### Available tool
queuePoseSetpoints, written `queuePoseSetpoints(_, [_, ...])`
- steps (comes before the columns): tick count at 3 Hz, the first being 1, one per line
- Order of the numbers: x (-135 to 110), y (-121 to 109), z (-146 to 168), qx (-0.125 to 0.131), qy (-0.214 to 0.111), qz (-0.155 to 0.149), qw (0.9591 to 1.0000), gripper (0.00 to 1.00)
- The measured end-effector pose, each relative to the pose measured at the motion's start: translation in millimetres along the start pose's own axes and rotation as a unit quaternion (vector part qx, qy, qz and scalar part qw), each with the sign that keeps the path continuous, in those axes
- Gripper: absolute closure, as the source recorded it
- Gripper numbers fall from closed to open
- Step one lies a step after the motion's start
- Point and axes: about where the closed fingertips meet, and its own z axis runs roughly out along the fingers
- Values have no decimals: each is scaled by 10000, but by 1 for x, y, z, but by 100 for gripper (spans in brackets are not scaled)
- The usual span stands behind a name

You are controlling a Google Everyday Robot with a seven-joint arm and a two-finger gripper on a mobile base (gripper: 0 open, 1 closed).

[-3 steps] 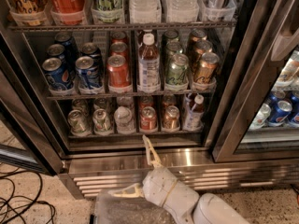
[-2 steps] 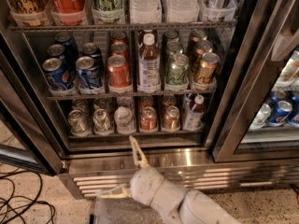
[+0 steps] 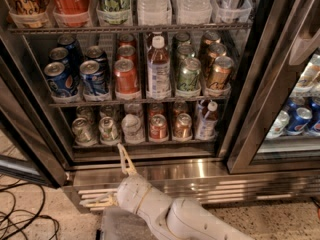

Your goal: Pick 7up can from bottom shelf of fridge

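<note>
The fridge stands open in front of me. On the bottom shelf two pale silvery cans with green markings stand at the left front: one 7up can and a like one beside it, with more behind. My gripper is below the shelf, in front of the steel base, and open. One finger points up to just under the shelf rail, below and slightly right of the 7up can. The other finger points left. It holds nothing.
The bottom shelf also holds a white can, red cans and a small bottle. Blue Pepsi cans stand on the shelf above. The door frame slants at the left, with cables on the floor. A second cooler is on the right.
My gripper and arm have moved left along the fridge base. The upper fingertip now lies under the left cans instead of under the red cans.
</note>
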Motion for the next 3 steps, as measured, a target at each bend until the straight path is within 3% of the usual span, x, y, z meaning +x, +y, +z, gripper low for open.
queuePoseSetpoints(2, [18,4,48,634,186,248,9975,0])
queuePoseSetpoints(3, [23,2,48,696,266,276,9968,0])
